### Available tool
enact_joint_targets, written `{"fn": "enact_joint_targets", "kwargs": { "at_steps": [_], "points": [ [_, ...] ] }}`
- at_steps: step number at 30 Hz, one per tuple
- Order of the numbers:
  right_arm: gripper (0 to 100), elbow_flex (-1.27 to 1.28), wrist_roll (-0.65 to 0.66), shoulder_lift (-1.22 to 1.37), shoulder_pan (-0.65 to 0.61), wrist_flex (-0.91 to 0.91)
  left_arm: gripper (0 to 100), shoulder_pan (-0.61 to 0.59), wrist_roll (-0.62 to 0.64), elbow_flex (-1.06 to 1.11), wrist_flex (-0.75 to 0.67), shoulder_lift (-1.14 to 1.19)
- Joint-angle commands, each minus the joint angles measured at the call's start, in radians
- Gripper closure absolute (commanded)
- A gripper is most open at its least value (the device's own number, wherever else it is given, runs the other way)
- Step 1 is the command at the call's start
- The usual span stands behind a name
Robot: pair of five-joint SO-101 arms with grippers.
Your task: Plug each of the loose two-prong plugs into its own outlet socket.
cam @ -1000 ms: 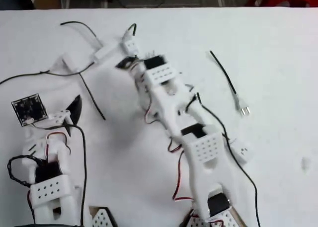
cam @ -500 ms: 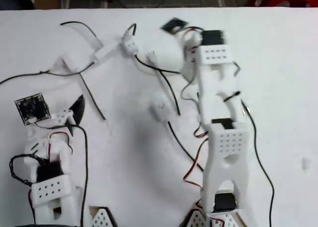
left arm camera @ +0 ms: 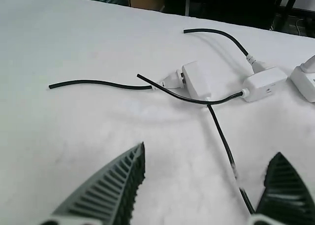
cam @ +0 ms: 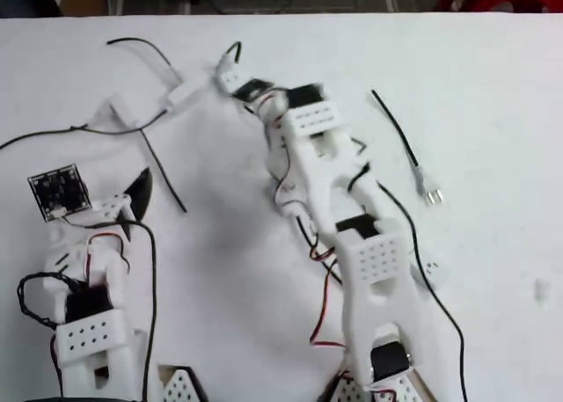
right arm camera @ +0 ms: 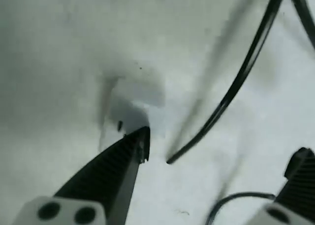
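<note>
The white tabletop (cam: 493, 85) lay open across its right half and along the near centre, while cords and blocks crowded the far left. The left arm sat folded at the near left, and the left gripper (left arm camera: 209, 153) hung low over the table with its black ribbed fingers (left arm camera: 118, 180) spread wide around nothing. The right arm stretched from the near edge diagonally toward the far centre. The right gripper (right arm camera: 221, 146) was also spread and empty, just beside a white outlet block (cam: 230, 78).

Farther left, a second white outlet block (left arm camera: 263, 84) took a white plug (left arm camera: 256, 66) on a black cord. A third white outlet block (left arm camera: 196, 81) had another white plug (left arm camera: 170, 80) against its face.

The loose white two-prong plug on a thin black cord (cam: 431, 193) lay alone on the right, well apart from every block.
</note>
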Motion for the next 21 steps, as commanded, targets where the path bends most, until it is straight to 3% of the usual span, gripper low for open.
{"fn": "enact_joint_targets", "kwargs": {
  "at_steps": [1,8,14,21],
  "points": [
    [56.9,0.035,-0.040,-0.005,-0.082,-0.039,62,0.008,0.000,-0.005,-0.025,-0.016],
    [56.9,0.074,-0.152,-0.005,-0.239,-0.035,62,0.007,0.000,-0.005,-0.025,-0.016],
    [56.9,0.149,-0.166,-0.008,-0.390,-0.035,62,0.005,0.000,-0.005,-0.025,-0.016],
    [56.9,0.126,-0.158,-0.016,-0.387,-0.004,62,0.004,0.000,-0.006,-0.025,-0.016]
  ]
}}
